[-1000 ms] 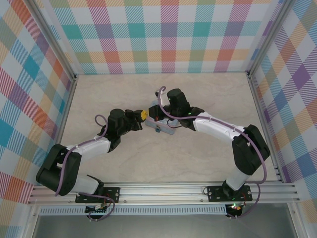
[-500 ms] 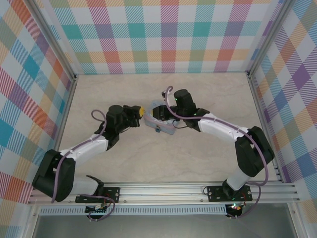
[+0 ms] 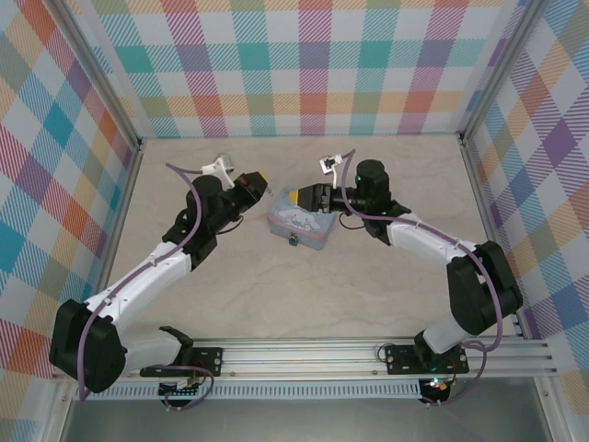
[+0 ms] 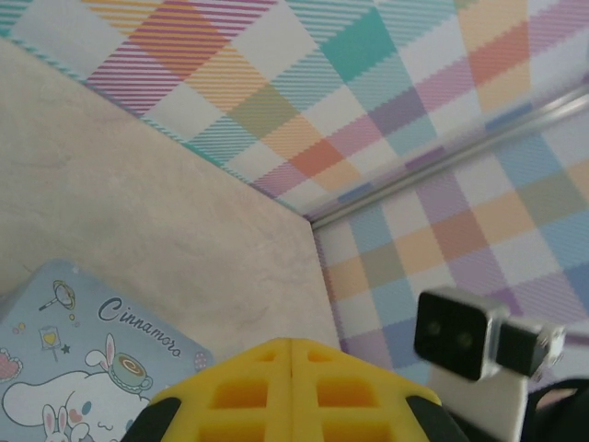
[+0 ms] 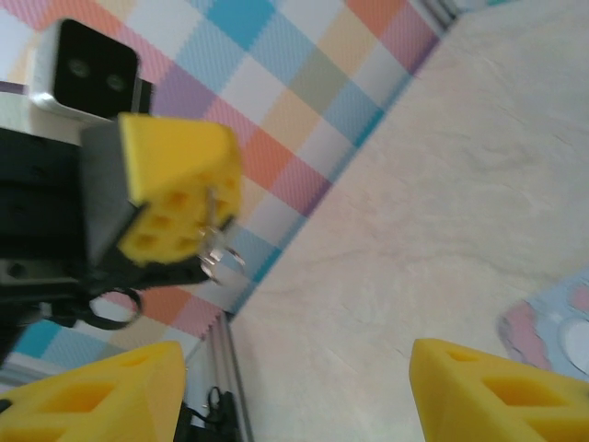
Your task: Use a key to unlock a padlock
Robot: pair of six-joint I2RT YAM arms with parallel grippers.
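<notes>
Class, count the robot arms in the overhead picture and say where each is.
2. The left arm reaches from the near-left base toward the tin; the right arm from the near-right base toward its other side. None seems hidden.

Tin: near the middle of the table, between the two arms.
Padlock: at the tin's near edge, touching it, toward the left corner.
Left gripper: behind and left of the tin, apart from it.
Right gripper: above the tin's far part, right of the left gripper and facing it.
Key: sticking out from between the left gripper's fingers, on the side toward the right gripper.
</notes>
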